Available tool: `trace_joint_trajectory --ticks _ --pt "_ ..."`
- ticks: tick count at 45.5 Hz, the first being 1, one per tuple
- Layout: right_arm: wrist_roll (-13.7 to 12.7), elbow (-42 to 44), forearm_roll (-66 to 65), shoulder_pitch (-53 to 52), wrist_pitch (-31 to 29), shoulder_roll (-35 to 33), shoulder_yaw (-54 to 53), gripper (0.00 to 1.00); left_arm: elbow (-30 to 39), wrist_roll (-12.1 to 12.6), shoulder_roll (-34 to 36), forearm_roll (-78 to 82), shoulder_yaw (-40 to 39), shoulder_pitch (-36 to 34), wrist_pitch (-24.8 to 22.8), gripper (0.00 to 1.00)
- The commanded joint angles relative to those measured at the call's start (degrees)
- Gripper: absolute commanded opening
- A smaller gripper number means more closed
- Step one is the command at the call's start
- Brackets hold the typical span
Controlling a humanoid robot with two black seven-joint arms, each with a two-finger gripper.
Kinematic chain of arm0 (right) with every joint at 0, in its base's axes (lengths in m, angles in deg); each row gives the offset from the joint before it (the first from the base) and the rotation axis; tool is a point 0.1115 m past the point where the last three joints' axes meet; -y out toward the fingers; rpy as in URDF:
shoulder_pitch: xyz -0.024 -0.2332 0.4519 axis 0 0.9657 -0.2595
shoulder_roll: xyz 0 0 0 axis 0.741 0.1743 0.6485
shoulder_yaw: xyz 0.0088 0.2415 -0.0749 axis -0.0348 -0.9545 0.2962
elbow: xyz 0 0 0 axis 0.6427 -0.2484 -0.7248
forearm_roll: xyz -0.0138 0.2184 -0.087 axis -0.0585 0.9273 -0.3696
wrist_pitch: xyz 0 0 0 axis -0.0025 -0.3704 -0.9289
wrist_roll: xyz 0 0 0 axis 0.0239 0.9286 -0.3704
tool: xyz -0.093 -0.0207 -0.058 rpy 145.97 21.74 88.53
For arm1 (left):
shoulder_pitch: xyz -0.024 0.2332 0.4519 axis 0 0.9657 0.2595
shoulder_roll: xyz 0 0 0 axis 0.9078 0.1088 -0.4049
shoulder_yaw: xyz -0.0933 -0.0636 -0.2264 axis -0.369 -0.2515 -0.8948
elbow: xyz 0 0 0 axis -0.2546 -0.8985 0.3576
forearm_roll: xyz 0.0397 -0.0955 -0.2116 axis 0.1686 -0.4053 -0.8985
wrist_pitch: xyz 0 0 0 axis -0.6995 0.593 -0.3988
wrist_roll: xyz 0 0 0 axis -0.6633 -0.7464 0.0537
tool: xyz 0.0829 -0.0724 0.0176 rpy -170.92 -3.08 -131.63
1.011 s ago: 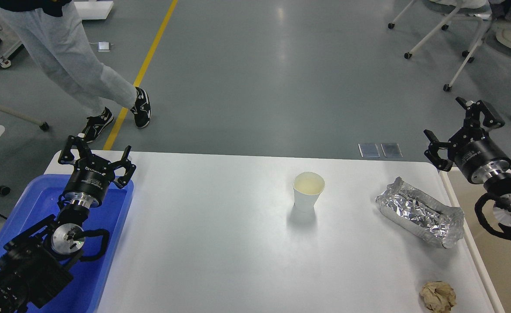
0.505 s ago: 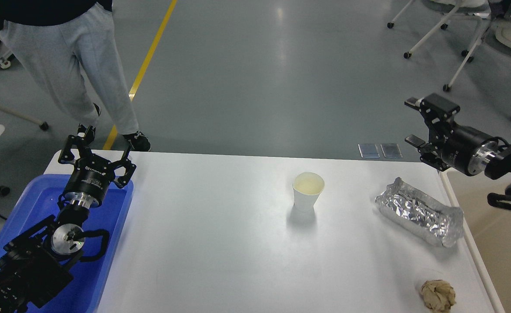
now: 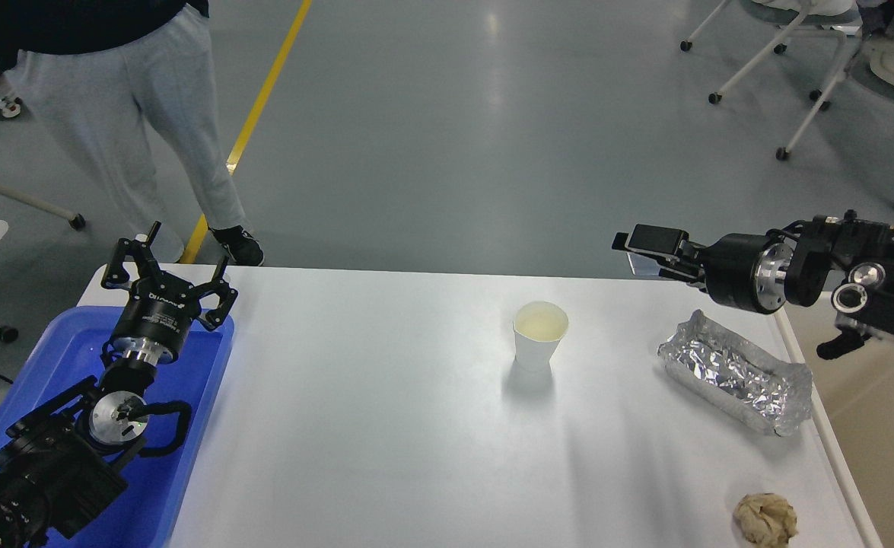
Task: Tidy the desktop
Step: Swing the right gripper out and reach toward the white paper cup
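The white desktop (image 3: 386,426) holds a white paper cup (image 3: 540,333) near its middle, a crumpled foil tray (image 3: 736,373) at the right and a brown crumpled paper ball (image 3: 765,519) at the front right corner. My left gripper (image 3: 171,262) is open and empty above the far end of the blue tray (image 3: 195,449). My right gripper (image 3: 644,251) reaches in sideways from the right, above the table's far edge. It is beyond and above the foil tray, with its fingers apart and empty.
A beige open bin (image 3: 888,449) stands off the table's right edge. A person in grey trousers (image 3: 150,114) stands on the floor beyond the far left corner. Wheeled chairs (image 3: 796,68) stand at the far right.
My right arm has swung left and turned sideways, so its gripper now points left over the table's far right edge. The person's legs have shifted. The left arm has not moved.
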State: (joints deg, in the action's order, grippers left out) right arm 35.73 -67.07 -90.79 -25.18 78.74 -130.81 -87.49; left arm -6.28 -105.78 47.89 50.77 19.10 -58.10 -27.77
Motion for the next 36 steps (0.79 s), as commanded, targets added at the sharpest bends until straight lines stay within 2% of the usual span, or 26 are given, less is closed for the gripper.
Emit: trace_joint_trajectory --ticks 1,9,23,36 --pt "-0.35 1.72 -6.64 -5.41 -0.05 5.54 10.69 1.00 0.00 0.00 -0.02 0.00 0.00 -0.09 0.01 1.00" --pt "-0.26 7.34 -9.72 -7.25 0.12 12.92 15.08 1.00 0.00 0.00 -0.02 0.00 0.00 0.00 0.01 1.00" --pt "-0.08 23.33 -12.09 -6.82 1.87 26.37 21.06 1.00 0.00 0.00 -0.02 0.00 0.00 -0.09 0.01 1.00" --pt "0.00 29.14 -11.83 -3.65 5.04 31.47 21.06 1.00 0.00 0.00 -0.02 0.00 0.00 -0.09 0.01 1.00"
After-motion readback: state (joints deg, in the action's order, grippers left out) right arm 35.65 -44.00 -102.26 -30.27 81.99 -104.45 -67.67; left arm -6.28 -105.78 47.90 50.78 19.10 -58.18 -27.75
